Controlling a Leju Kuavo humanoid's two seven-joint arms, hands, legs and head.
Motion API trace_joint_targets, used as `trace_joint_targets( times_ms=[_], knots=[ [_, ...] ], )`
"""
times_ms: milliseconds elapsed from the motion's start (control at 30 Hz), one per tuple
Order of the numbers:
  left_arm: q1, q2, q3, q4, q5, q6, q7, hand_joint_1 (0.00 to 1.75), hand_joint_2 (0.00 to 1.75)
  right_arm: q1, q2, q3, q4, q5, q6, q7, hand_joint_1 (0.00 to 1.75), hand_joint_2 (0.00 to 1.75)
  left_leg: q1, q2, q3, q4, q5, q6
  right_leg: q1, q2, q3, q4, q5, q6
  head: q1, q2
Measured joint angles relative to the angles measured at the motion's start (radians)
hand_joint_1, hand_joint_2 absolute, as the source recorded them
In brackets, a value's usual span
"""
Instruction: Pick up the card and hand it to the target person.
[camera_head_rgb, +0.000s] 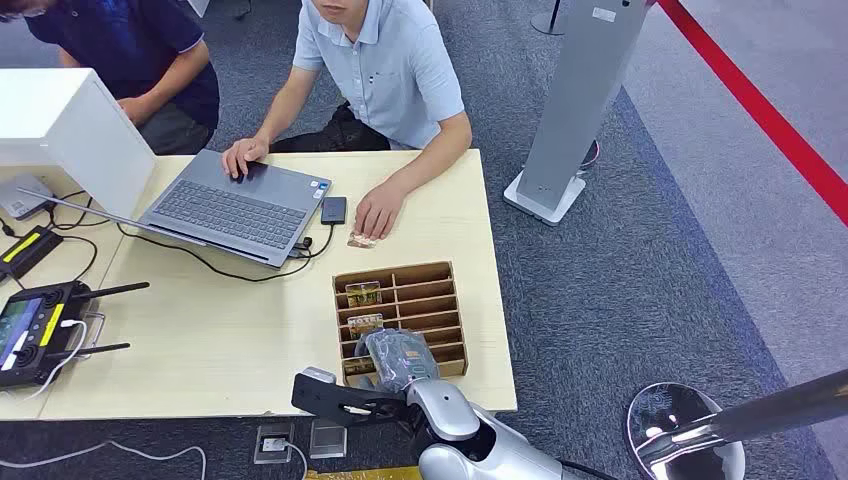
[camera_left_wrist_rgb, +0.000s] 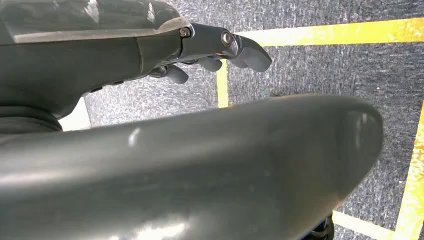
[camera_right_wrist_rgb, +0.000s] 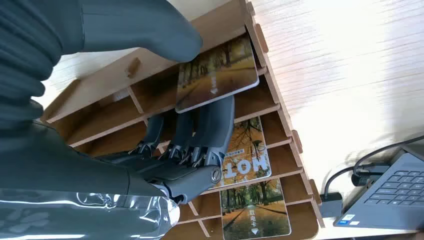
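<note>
The wooden slotted card rack (camera_head_rgb: 400, 318) sits near the front edge of the pale wood-grain table (camera_head_rgb: 240, 340), toward its right side, with bare tabletop open to its left and a narrow strip between it and the right edge. The right hand (camera_head_rgb: 398, 358) rests over the rack's near slots. In the right wrist view its thick grey thumb (camera_right_wrist_rgb: 145, 27) lies on top of a glossy card (camera_right_wrist_rgb: 217, 74) printed with an autumn tree avenue, and its dark fingers (camera_right_wrist_rgb: 210, 130) reach in beneath that card — the card is pinched between them, tilted up out of its slot. Two more cards of the same print lie in slots further along: one (camera_right_wrist_rgb: 246, 152) partly behind the fingers, one (camera_right_wrist_rgb: 254, 212) at the far end.

Beyond the rack a person in a light blue shirt (camera_head_rgb: 385, 70) leans on the far table edge, one hand (camera_head_rgb: 378, 212) flat beside a small card (camera_head_rgb: 361, 241) lying on the tabletop, the other on a grey laptop (camera_head_rgb: 240, 205). A dark phone-like device (camera_head_rgb: 334, 209) lies just beside the laptop's corner.

The left hand (camera_left_wrist_rgb: 220, 50) hangs over grey carpet marked with yellow tape lines (camera_left_wrist_rgb: 320, 32), smooth dark fingers curled loosely, holding nothing — whether fully closed cannot be told.

A black controller with antennas (camera_head_rgb: 45, 325) lies at the table's left edge.
</note>
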Motion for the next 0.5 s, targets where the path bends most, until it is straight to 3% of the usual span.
trace_joint_targets(
  times_ms=[133,400,500],
  knots=[
    [0.0,0.0,0.0,0.0,0.0,0.0,0.0,0.0,0.0,0.0,0.0,0.0,0.0,0.0,0.0,0.0,1.23,1.75,0.0,0.0,0.0,0.0,0.0,0.0,0.0,0.0,0.0,0.0,0.0,0.0,0.0,0.0],
    [0.0,-0.001,0.0,0.0,0.0,0.0,0.0,0.0,0.0,0.0,0.0,0.0,0.002,0.0,0.0,0.0,1.24,1.75,0.0,0.0,0.0,0.0,0.0,0.0,0.0,0.0,0.0,0.0,0.0,0.0,0.0,0.0],
    [0.0,-0.001,0.0,0.0,0.0,0.0,0.0,0.0,0.0,0.002,0.0,0.0,0.002,0.0,0.0,0.0,1.36,1.75,0.0,0.0,0.0,0.0,0.0,0.0,0.0,0.0,0.0,0.0,0.0,0.0,0.0,0.0]
  ],
)
